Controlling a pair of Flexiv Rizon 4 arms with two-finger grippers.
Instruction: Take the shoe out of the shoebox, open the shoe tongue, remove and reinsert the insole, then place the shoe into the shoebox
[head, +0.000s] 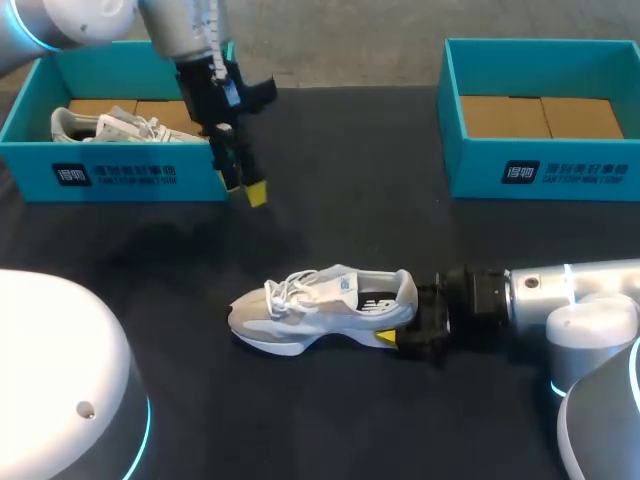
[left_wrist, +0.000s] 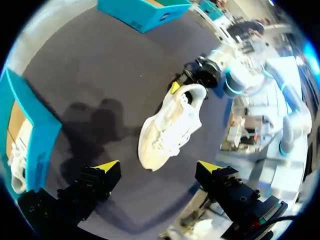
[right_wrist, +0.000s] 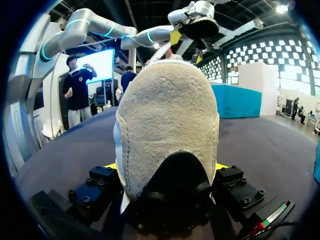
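Observation:
A white and grey sneaker (head: 320, 308) lies upright on the black table (head: 330, 180), toe to the left, laces tied. My right gripper (head: 400, 322) comes in from the right and is shut on the sneaker's heel (right_wrist: 167, 110), one finger (right_wrist: 100, 182) on each side. My left gripper (head: 247, 188) hangs open and empty above the table, next to the left shoebox (head: 120, 175). Seen from the left wrist, the sneaker (left_wrist: 170, 125) lies well below and ahead of the open left gripper (left_wrist: 159, 167).
The left teal shoebox holds a second white sneaker (head: 105, 125). Another teal shoebox (head: 540, 170) stands at the back right with only its cardboard floor showing. The robot's white base (head: 60, 380) fills the front left corner.

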